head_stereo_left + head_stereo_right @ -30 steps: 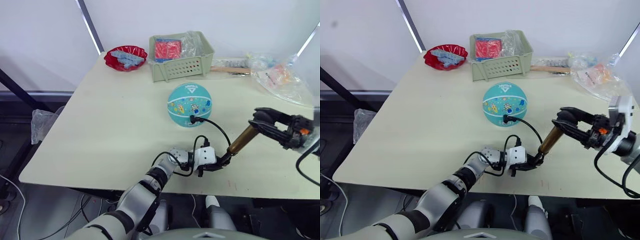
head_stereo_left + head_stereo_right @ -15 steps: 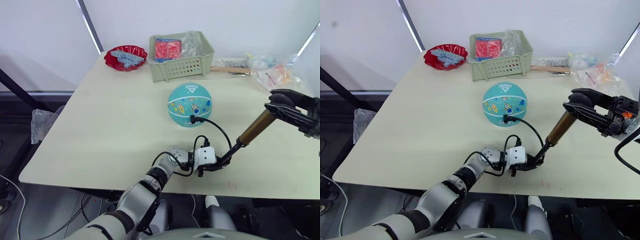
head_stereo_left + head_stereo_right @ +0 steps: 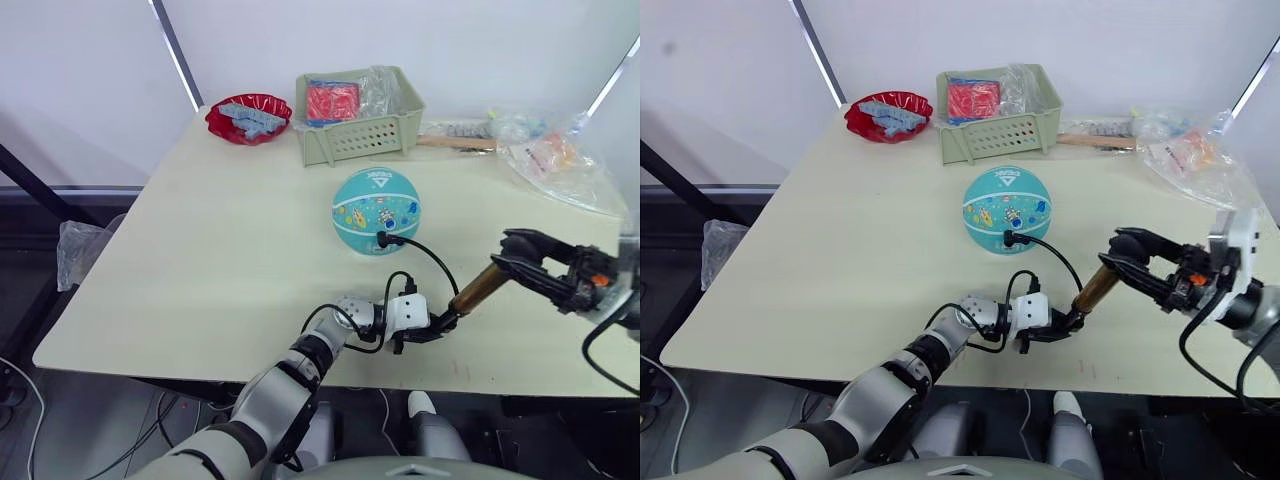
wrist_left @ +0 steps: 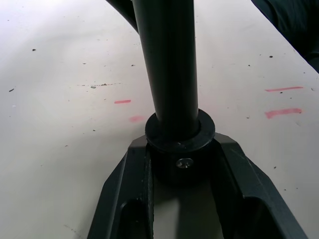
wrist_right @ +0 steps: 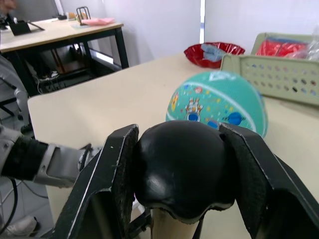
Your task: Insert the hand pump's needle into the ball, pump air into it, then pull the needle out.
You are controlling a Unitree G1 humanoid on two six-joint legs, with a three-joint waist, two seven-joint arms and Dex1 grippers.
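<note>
My right gripper (image 3: 1127, 256) is clamped on the black T-handle (image 5: 182, 169) of the hand pump (image 3: 1097, 287), one finger on each side of the rounded grip, so I can drive the handle along the barrel's axis. My left gripper (image 3: 432, 329) is closed around the pump's black base cap (image 4: 179, 144), low near the front edge of the table (image 3: 200, 240); I judge this pins the bottom end so the barrel does not skate when the handle is worked. The gold-bronze barrel slants up from that base toward my right hand, with little of the inner rod showing between barrel and handle, so I read this as a near-compressed point in the pumping stroke. From the base the thin black hose (image 3: 430, 262) loops up and over to the ball (image 3: 376, 210), which sits on the table just beyond both hands. The needle's black fitting (image 3: 385, 238) sits against the ball's near side; the pin itself I cannot see, presumably inside the valve. Beyond the ball stand a green basket (image 3: 360, 115) and a red bowl (image 3: 248, 117), well apart from the work. Risk: tugging the hose sideways could drag the ball or unseat the needle.
</note>
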